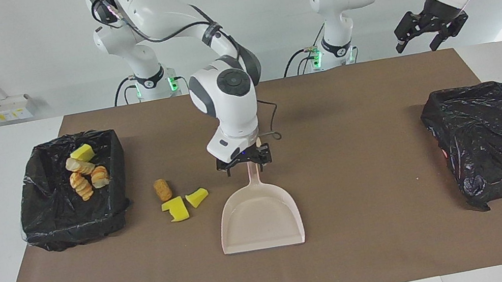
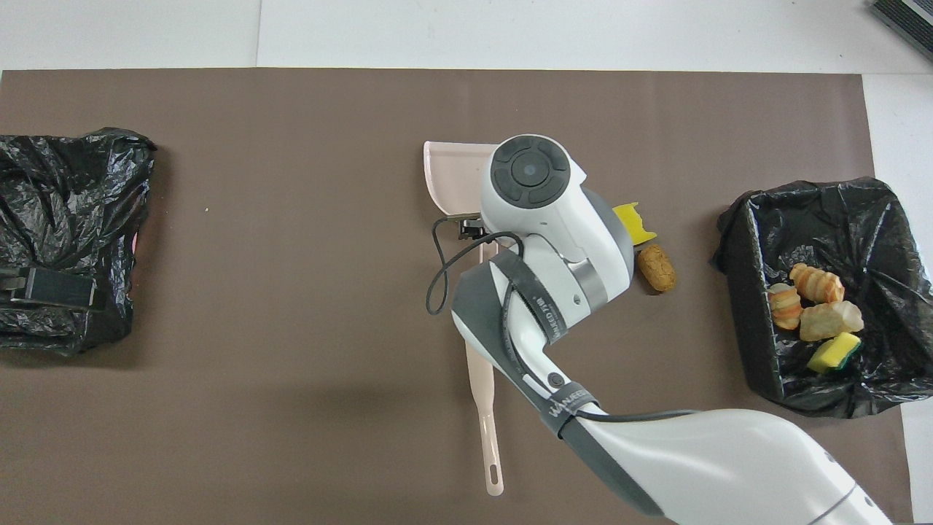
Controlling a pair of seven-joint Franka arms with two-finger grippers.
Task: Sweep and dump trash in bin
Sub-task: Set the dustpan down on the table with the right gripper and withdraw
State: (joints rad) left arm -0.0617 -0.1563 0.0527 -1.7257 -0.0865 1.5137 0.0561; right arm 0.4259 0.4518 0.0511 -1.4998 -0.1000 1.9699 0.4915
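Observation:
The beige dustpan (image 1: 259, 217) (image 2: 448, 171) lies flat on the brown mat, its handle pointing toward the robots. My right gripper (image 1: 244, 162) hangs just over the handle's tip, open, its fingers spread to either side. Loose trash lies between the dustpan and the black-lined bin (image 1: 42, 219) (image 2: 875, 211): a tan lump (image 1: 163, 189) (image 2: 657, 267) and two yellow wedges (image 1: 175, 209) (image 1: 197, 197). More trash (image 1: 82, 178) (image 2: 816, 306) sits inside the bin. My left gripper (image 1: 429, 24) waits open, raised over the left arm's end of the table.
A beige brush (image 2: 485, 415) lies on the mat nearer to the robots than the dustpan, partly under my right arm. A second black-bagged box (image 1: 493, 139) (image 2: 65, 219) sits at the left arm's end of the mat.

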